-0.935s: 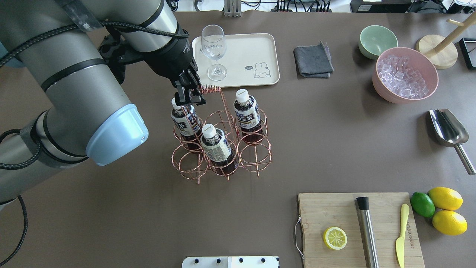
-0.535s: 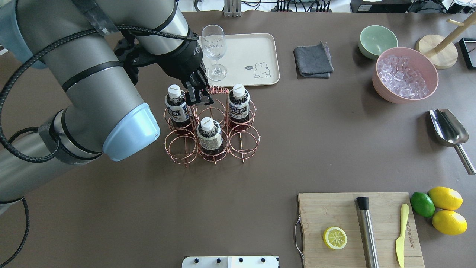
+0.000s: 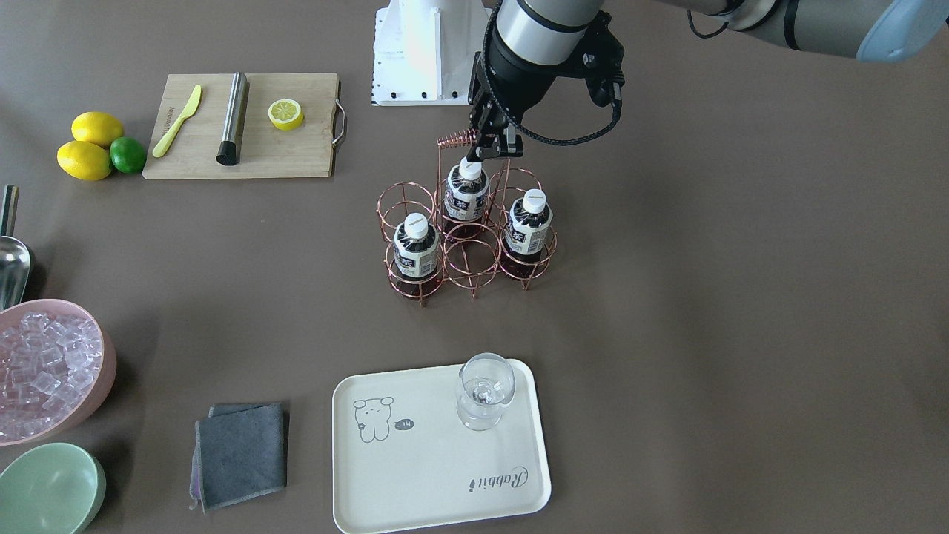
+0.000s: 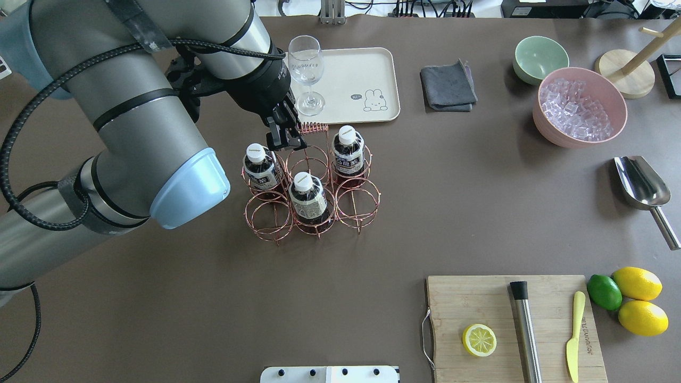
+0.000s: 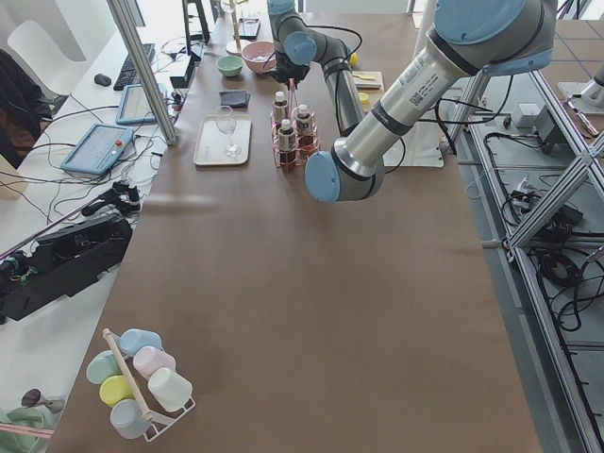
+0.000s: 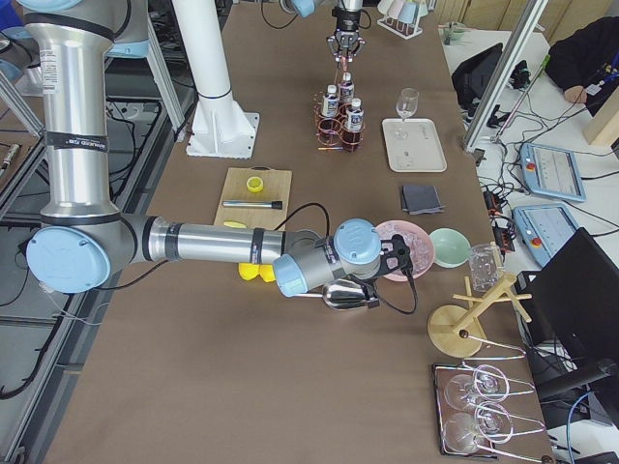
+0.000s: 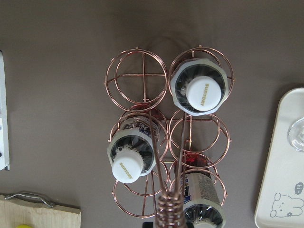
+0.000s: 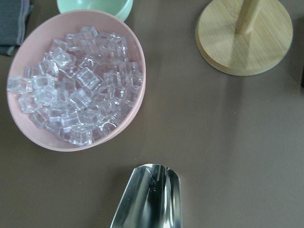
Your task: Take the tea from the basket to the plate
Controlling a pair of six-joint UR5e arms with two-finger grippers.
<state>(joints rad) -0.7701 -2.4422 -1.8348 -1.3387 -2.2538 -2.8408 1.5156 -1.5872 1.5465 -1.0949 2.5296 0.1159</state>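
My left gripper [image 4: 285, 140] is shut on the coiled-wire handle [image 4: 311, 127] of the copper basket [image 4: 268, 219], seen also as the gripper [image 3: 492, 149] above the basket [image 3: 471, 261]. Three tea bottles stand in its ring cells: one at the left [image 4: 259, 167], one in the front middle [image 4: 307, 197], one at the back right [image 4: 348, 151]. The left wrist view looks straight down on their white caps [image 7: 205, 94]. The cream plate [image 4: 367, 69] lies just beyond the basket. My right gripper shows in the exterior right view, above the scoop; I cannot tell its state.
A wine glass [image 4: 307, 72] stands on the plate's left end, close to my left wrist. Right of the plate are a grey cloth [image 4: 448, 86], a green bowl [image 4: 540, 57], a pink bowl of ice [image 4: 580, 106] and a metal scoop [image 4: 641, 183]. A cutting board [image 4: 479, 303] lies at the front right.
My left gripper moved right and slightly toward the plate with the handle in it. The basket swung beneath it, first up and left, then back a little; the bottles now stand straighter.
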